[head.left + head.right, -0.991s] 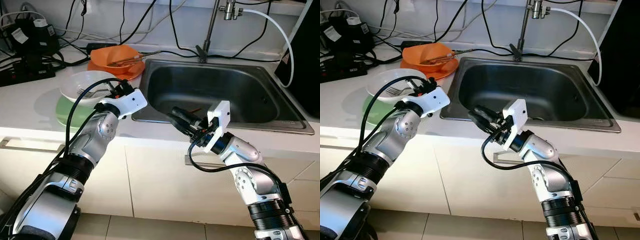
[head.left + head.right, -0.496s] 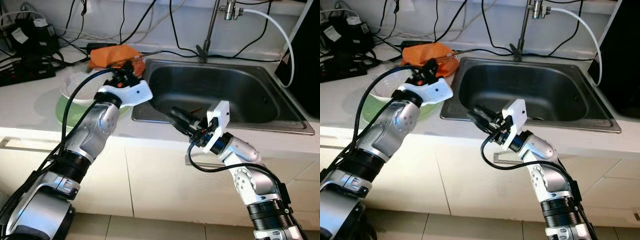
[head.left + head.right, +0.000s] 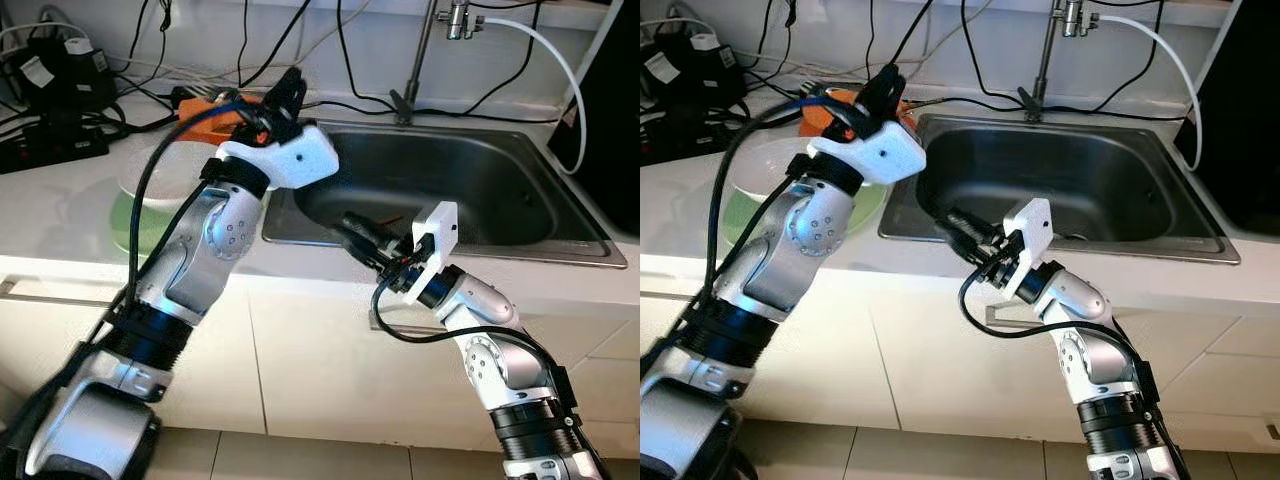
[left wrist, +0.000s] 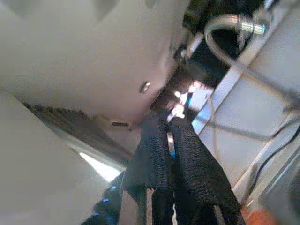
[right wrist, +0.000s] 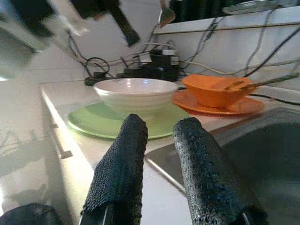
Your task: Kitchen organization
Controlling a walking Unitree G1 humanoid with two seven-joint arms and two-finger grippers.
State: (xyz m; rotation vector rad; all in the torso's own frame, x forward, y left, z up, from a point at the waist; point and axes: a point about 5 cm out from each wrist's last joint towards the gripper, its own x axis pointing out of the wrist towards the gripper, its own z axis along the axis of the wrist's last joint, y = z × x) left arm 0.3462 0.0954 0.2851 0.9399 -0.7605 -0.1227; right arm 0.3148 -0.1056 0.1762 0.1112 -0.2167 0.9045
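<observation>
You are looking at a counter with the sink sitting toward its right end and the tap rising at the sink's back edge. Left of the sink, a bowl is resting on a plate near the counter's front edge. Behind them, another bowl is sitting on its own plate, with power strips and cables lying at the back left corner.

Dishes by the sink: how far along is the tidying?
Nothing looks done: the white bowl sits on the green plate, the orange bowl on its orange plate. In hand: a fork; the left claw is shut and raised above the orange dishes, the right claw open over the sink edge. All dishes remain.
</observation>
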